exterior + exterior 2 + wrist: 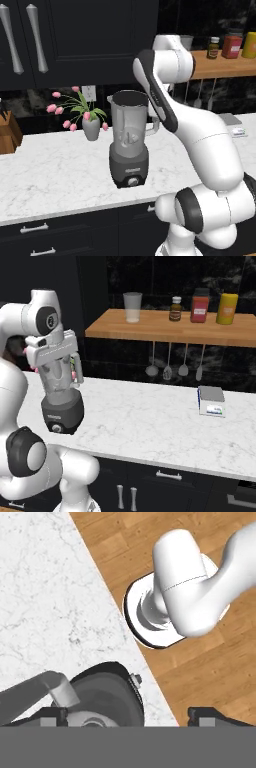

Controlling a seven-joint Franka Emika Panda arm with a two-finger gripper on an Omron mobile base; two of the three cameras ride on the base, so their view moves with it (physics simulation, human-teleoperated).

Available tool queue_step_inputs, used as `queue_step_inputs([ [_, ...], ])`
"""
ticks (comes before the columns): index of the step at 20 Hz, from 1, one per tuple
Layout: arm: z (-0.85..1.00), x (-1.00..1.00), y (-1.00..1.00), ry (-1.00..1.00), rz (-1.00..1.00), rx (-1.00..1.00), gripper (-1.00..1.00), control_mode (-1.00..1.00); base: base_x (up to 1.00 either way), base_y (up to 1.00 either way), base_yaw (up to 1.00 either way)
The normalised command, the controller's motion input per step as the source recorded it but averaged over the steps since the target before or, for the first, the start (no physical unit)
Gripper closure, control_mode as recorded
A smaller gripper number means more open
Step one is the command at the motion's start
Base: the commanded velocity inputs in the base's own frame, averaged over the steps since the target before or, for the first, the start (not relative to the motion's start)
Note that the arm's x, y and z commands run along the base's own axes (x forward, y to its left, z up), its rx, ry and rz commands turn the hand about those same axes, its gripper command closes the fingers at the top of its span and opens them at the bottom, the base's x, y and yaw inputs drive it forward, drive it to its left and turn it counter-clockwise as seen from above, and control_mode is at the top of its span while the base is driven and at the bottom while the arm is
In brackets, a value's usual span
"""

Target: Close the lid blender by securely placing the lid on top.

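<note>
The blender (129,142) stands on the white marble counter (55,175), a translucent grey jar on a dark base with a round front knob (132,181). In the hand view I look down on only part of it, at the bottom edge: a dark rounded shape shows, the jar handle (30,697) sticks out to the left, and the base knob (136,679) peeks past the shape's edge. My gripper (127,716) hangs just above the jar, open, its two tips wide apart and gripping nothing. From the right base view the gripper (60,362) sits right over the jar (57,381).
A white vase of pink tulips (91,127) stands just left of and behind the blender, a knife block (7,132) at the far left. A wooden shelf (170,328) carries a clear cup (132,306) and jars, with utensils (175,363) hanging below. A small scale (211,401) sits at the right.
</note>
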Motion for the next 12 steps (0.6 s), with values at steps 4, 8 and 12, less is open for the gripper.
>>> queue_step_inputs([
  [4, 0.0, -0.6, -0.28, 0.0, -0.14, 0.0, -1.0, -1.0, 0.0, 0.0, 0.0],
  [8, 0.0, -0.7, -0.46, 0.0, -0.18, 0.0, -1.0, -1.0, 0.0, 0.0, 0.0],
  [12, 0.0, -0.63, -0.46, -0.05, -0.15, 0.0, -1.0, -1.0, 0.0, 0.0, 0.0],
])
